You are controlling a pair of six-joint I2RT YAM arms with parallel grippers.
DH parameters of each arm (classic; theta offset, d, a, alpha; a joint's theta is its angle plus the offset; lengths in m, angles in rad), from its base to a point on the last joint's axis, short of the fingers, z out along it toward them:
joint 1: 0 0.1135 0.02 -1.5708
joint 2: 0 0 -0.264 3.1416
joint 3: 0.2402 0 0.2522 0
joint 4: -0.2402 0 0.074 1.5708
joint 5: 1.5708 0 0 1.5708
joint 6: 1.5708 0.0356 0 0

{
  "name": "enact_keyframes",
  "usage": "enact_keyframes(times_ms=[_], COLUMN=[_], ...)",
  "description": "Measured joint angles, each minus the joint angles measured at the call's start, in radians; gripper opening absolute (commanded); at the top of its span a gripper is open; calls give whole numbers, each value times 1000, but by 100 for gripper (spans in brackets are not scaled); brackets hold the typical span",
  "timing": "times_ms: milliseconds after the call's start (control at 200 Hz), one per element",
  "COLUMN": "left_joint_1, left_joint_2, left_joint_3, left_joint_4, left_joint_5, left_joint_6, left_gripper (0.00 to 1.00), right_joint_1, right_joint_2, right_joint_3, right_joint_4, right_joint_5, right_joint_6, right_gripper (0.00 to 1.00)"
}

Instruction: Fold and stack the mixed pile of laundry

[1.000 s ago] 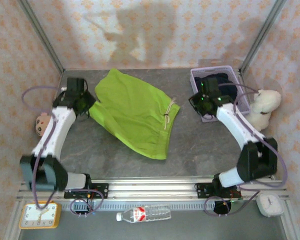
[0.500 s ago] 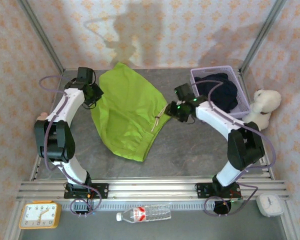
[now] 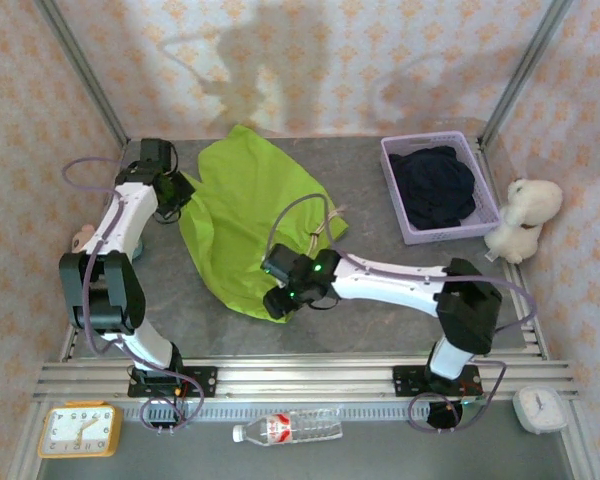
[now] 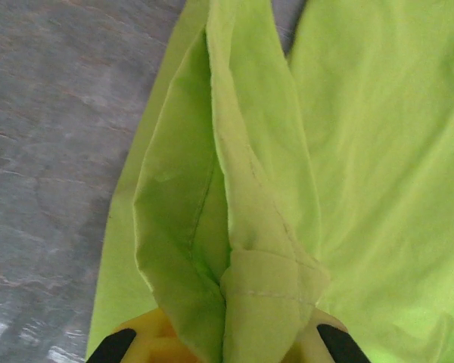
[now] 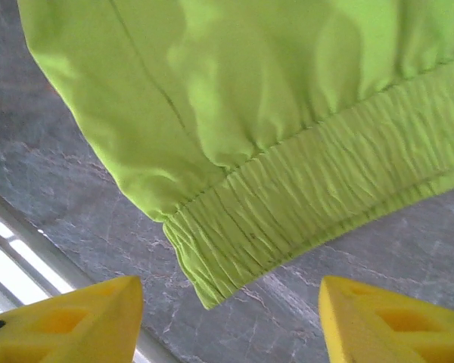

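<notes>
Grey stone-look table (image 3: 400,300), floral-paper walls (image 3: 380,60) around it. On it the lime-green garment (image 3: 245,215) lies left of centre, partly bunched, not flat. The navy garment (image 3: 435,185) is heaped in the lavender basket (image 3: 446,236) at far right, untouched.

Step, my read: spreading the green one ahead of its first fold. Early; nothing folded or stacked.

Pose, left gripper (image 3: 178,190): at the garment's far-left edge, jaws clamped on a pinched ridge of green cloth. Wrist view shows the fold rising straight out between the fingers (image 4: 113,348). Arm folded tight, forearm running away along the left side, wrist turned in toward the cloth.

Pose, right gripper (image 3: 278,300): at the garment's near corner, jaws parted wide, holding nothing. Wrist view has the elastic waistband (image 5: 310,197) corner flat on the table ahead of the fingers (image 5: 68,318), touching neither. Arm stretched low and leftward from its base, long reach.

Next, as I judge it: right goes down onto that waistband corner and pinches it. Cloth is thin and flat on the table, so fingertips need to reach the surface and catch every layer. Risk: one layer only, or the corner gets pushed away. With both ends held, the arms can pull it taut.
</notes>
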Motion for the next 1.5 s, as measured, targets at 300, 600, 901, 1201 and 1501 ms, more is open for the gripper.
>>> enact_keyframes(times_ms=[300,600,901,1201,1501], left_joint_1=[51,53,53,6,-127], left_joint_2=[-53,-104,-280,-132,452], left_joint_3=[-69,-156,-128,154,925], left_joint_4=[-6,-18,-76,-95,-172], left_joint_5=[22,23,-1,29,61], left_joint_6=[18,29,52,58,120], left_gripper=[0,0,0,0,99], right_joint_1=[90,88,-114,-417,-787], right_joint_2=[204,221,-121,-148,-26], right_joint_3=[85,137,41,-8,79], right_joint_4=[-17,-95,-88,-11,1], right_joint_5=[127,191,-136,-477,-537], right_joint_6=[-50,-33,145,303,354], right_gripper=[51,0,0,0,32])
